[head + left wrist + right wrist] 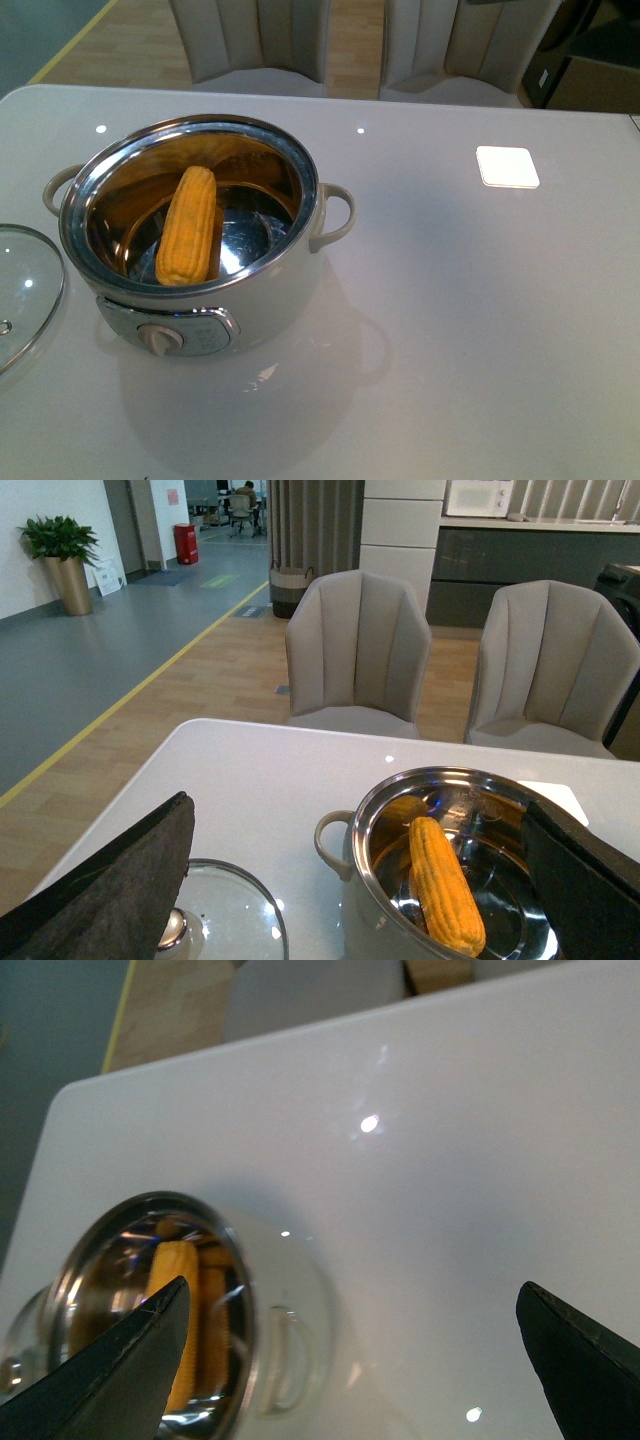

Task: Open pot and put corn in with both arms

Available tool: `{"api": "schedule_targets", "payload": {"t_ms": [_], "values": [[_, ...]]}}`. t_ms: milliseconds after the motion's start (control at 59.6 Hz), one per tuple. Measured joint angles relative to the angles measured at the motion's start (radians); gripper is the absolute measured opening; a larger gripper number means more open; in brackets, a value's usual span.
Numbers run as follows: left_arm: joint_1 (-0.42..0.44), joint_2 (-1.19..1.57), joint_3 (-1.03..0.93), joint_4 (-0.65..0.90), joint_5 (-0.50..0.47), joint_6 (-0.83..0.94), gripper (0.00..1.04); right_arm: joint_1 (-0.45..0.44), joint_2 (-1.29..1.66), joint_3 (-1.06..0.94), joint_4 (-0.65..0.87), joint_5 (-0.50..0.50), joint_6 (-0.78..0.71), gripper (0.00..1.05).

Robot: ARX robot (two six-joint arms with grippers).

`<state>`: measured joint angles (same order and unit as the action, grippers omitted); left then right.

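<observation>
At the far left edge of the white table [480, 330] lies a steel-rimmed glass lid [22, 290], flat, just beside the pot and apart from it. Next stands the pot [270, 300], white, uncovered, with a loop handle at each side and a silver front panel carrying a cream dial [162, 340]. Any markings around the dial are too small to read. Inside the steel bowl lies the corn [188, 240], one yellow-orange cob leaning against the inner wall, its lower end on the bowl floor. Nothing else is seen in the bowl. Further right on the table shines a small white square reflection of a light, well apart from the pot. Two pale upholstered chairs [358, 650] stand behind the table.

The left gripper [360, 880] shows its fingers wide apart, holding nothing. The right gripper [350, 1360] likewise stands spread and empty, above the table beside the pot.
</observation>
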<state>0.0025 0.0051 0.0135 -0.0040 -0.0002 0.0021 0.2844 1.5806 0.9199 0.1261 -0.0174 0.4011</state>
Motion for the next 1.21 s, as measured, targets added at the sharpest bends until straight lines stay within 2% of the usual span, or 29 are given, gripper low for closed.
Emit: {"api": "schedule_targets", "payload": {"t_ms": [151,285,520,704,788,872,1208], "values": [[0.000,0.000,0.000,0.000,0.000,0.000,0.98,-0.072,-0.217,-0.180,0.040,0.013,-0.157,0.96],[0.000,0.000,0.000,0.000,0.000,0.000,0.98,-0.133,-0.444,-0.350,0.010,-0.014,-0.268,0.96],[0.000,0.000,0.000,0.000,0.000,0.000,0.98,-0.202,-0.751,-0.494,-0.138,-0.029,-0.307,0.96],[0.000,0.000,0.000,0.000,0.000,0.000,0.98,-0.229,-0.843,-0.526,-0.151,-0.021,-0.315,0.96],[0.000,0.000,0.000,0.000,0.002,0.000,0.98,-0.267,-0.867,-0.644,0.143,0.008,-0.359,0.82],[0.000,0.000,0.000,0.000,0.000,0.000,0.98,-0.282,-0.901,-0.723,0.315,0.021,-0.373,0.68],[0.000,0.000,0.000,0.000,0.000,0.000,0.98,-0.283,-1.047,-0.826,0.305,0.017,-0.392,0.10]]}}
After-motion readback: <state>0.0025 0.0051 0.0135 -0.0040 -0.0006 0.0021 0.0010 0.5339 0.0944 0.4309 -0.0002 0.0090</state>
